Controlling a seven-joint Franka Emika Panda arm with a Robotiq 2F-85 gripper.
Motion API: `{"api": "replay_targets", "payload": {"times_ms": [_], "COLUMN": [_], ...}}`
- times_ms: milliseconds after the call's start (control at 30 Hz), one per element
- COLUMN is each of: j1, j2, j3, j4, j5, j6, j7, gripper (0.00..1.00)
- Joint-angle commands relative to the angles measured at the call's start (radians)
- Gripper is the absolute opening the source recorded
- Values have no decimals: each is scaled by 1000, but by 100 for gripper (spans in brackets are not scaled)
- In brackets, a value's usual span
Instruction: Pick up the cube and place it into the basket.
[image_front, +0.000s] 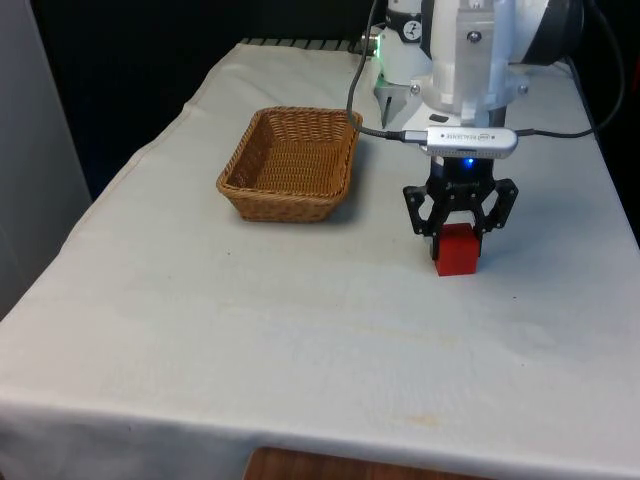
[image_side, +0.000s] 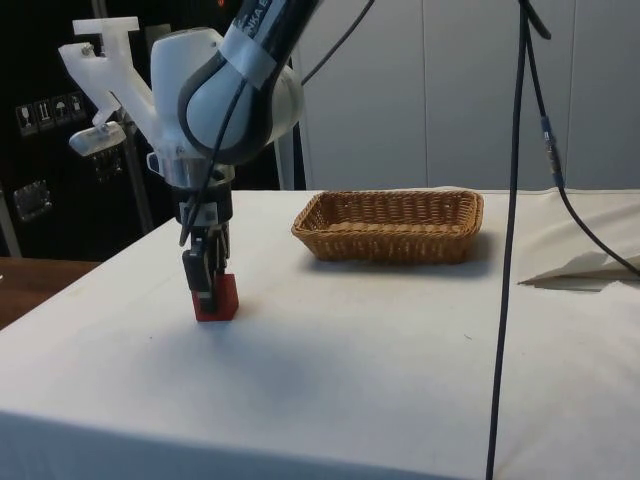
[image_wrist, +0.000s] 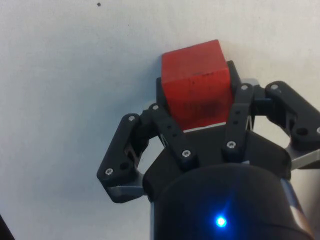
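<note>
- Cube (image_front: 458, 250): quantity one. Red. Located between the jaws, resting on the worktop (image_front: 300, 330).
- Basket (image_front: 291, 162): quantity one. Woven wicker, rectangular, open-topped. Located well apart from the jaws, toward the front view's left; no contents visible inside it.
- Gripper (image_front: 459, 232): quantity one. Black, two fingers (image_wrist: 167, 131), one on each side of the cube.
- Arm (image_side: 225, 95): quantity one. White.
- Worktop: quantity one, under one white cloth.
- Loose items on the worktop, total: two, namely one cube and one basket.
</note>
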Motion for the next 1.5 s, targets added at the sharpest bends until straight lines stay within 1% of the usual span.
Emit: {"api": "replay_targets", "payload": {"times_ms": [0, 267, 300, 433, 567, 600, 767, 900, 933, 967, 1233, 1267, 1300, 1367, 1467], "j1": [0, 0, 2, 1, 1, 0, 3, 3, 0, 3, 2, 0, 2, 2, 1], "j2": [1, -1, -7, -31, -72, -62, -126, -158, -151, -167, -242, -231, -250, -272, -294], "j3": [0, 0, -2, -6, -15, -12, -26, -34, -28, -36, -58, -52, -61, -69, -76], "j4": [0, 0, -6, -17, -38, -30, -77, -106, -99, -114, -191, -180, -200, -224, -247], "j5": [0, 0, -2, -3, -6, -2, -12, -18, -11, -21, -51, -42, -55, -64, -75], "j6": [2, 0, 0, -6, -21, -21, -32, -36, -35, -36, -33, -35, -32, -31, -30], "j7": [0, 0, 1, -1, -4, -3, -9, -13, -14, -13, -15, -16, -15, -17, -18], "gripper": [1, 2, 2, 2, 2, 2, 2, 2, 2, 2, 2, 2, 2, 2, 2]}}
